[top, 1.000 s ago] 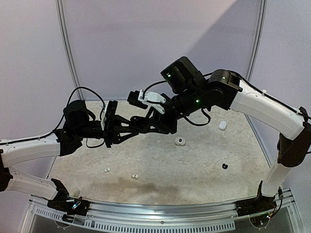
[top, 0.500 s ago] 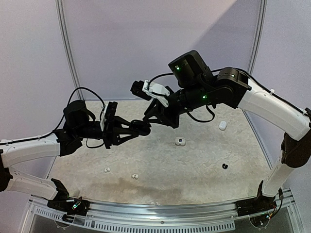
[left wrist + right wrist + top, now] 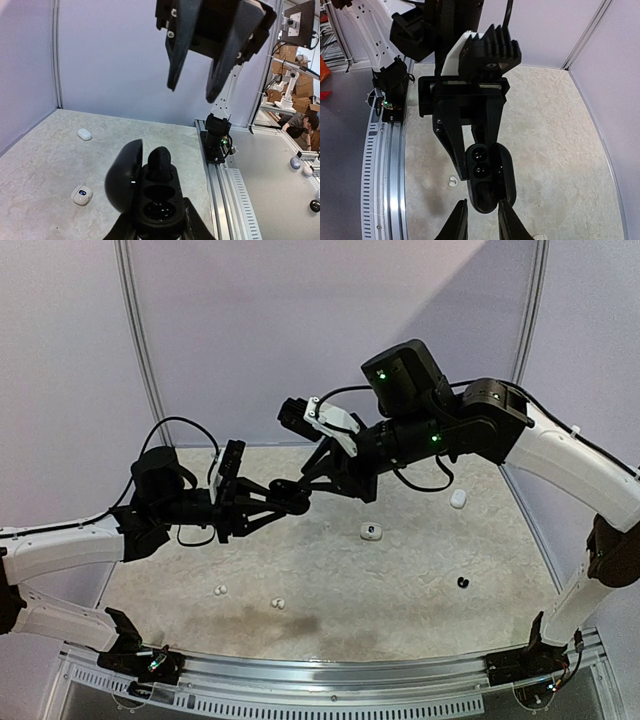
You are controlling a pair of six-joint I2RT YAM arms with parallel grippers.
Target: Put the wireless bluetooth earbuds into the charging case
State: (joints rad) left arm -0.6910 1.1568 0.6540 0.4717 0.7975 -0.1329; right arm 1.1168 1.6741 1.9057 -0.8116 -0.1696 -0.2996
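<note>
Open black charging case is pinched mid-air by L pincer. One black earbud is seated in its far slot. R pincer is hung just above case, fingers spread a bit, gripping nothing. White buds & another black bud are seen lying on surface, w/ white cases farther back.

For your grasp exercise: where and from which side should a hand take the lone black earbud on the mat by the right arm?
Grip the black earbud across its rounded body, straight down from above: it lies low on the mat with nothing beside it, so a sideways approach might scrape.
</note>
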